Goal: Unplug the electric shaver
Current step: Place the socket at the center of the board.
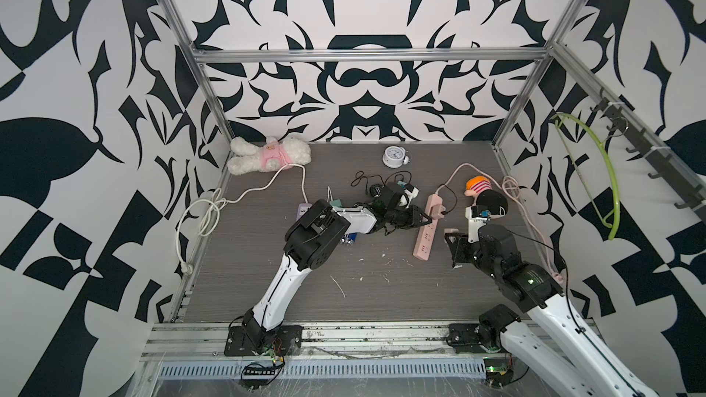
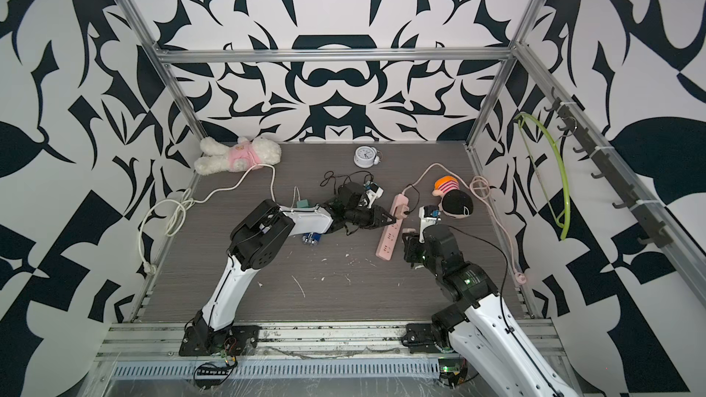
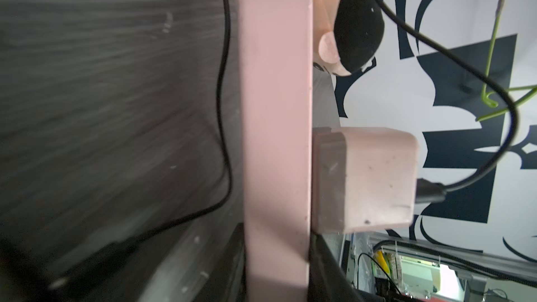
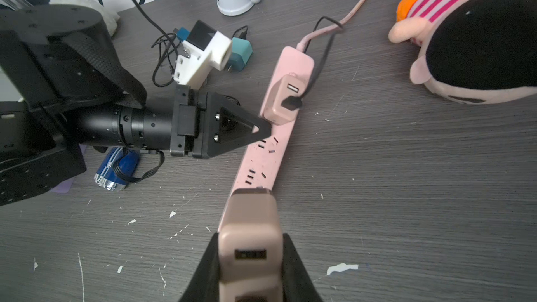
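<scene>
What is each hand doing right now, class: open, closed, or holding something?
Left hand: closed on the pink power strip, beside the plugged-in charger.
Right hand: closed on a loose pink charger.

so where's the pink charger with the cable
In a top view the charger sits in the power strip's far end, right of centre, by the left gripper.

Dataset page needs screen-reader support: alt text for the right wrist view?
The right gripper holds a pink charger in the foreground, its USB port empty. Beyond it a pink power strip lies on the dark table with a second charger plugged in, black cable attached; the left gripper grips the strip's edge beside that charger.
</scene>
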Available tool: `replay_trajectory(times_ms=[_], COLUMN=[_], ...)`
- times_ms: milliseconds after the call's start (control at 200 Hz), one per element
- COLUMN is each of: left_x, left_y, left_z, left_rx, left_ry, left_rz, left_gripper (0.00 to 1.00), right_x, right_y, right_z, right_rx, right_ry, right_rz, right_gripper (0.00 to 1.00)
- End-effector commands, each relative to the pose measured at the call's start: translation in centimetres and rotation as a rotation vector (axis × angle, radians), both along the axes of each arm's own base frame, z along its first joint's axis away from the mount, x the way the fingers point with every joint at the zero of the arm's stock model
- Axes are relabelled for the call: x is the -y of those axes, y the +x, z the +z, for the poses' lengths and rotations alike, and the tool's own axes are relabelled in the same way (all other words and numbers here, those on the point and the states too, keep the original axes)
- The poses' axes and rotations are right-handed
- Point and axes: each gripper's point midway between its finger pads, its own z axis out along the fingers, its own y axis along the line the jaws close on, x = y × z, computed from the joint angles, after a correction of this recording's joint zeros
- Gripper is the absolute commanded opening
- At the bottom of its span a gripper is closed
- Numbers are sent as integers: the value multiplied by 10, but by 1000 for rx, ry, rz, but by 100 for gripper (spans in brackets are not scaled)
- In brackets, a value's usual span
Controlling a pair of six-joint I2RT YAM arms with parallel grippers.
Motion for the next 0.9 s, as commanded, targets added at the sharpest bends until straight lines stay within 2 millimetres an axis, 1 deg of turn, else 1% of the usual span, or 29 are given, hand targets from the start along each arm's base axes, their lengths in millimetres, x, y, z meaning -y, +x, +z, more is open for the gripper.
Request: replay_trajectory(times_ms=[0, 80, 200, 245, 380, 545, 585, 615, 650, 670, 765, 845, 860, 870, 875, 885, 895], left_x=[7, 8, 8, 8, 5, 1, 0, 0, -1, -1, -4, -9, -10, -11, -11, -13, -14], left_y=[-7, -7, -7, -7, -8, -9, -9, -9, -8, -8, -8, -5, -4, -4, -4, -3, -2], left_z=[2, -1, -8, -11, -21, -33, -36, -38, -40, -40, -41, -37, -36, -35, -34, -33, -32], left_rx=[17, 5, -24, -34, -64, -93, -101, -108, -115, -118, -116, -100, -94, -91, -90, -85, -80], left_ry=[9, 12, 16, 20, 30, 43, 46, 48, 50, 52, 61, 74, 77, 79, 80, 84, 86], left_rz=[-48, -45, -38, -35, -24, -13, -12, -10, -7, -6, 2, 16, 20, 21, 22, 26, 28], left_gripper=[0, 3, 13, 15, 29, 38, 42, 46, 55, 58, 66, 77, 81, 93, 97, 100, 100], right_x=[0, -1, -1, -1, -1, -1, -2, -2, -3, -3, -7, -13, -14, -15, -16, -18, -19], right_y=[6, 5, 3, 2, -1, -5, -5, -5, -6, -6, -7, -8, -8, -7, -8, -8, -8], right_z=[18, 13, 10, 8, 5, -2, -3, -3, -3, -4, -4, -4, -4, -3, -3, -3, -3], right_rx=[39, 21, -8, -19, -38, -79, -87, -91, -98, -101, -107, -107, -106, -104, -103, -101, -101], right_ry=[-2, -5, -17, -20, -19, -28, -30, -30, -28, -28, -12, 8, 14, 19, 22, 26, 32], right_rz=[-8, -3, 2, 4, 11, 16, 18, 20, 22, 26, 43, 66, 73, 78, 82, 89, 94], right_gripper=[0, 0, 0, 0, 0, 0, 0, 0, 0, 0, 0, 0, 0, 0, 0, 0, 0])
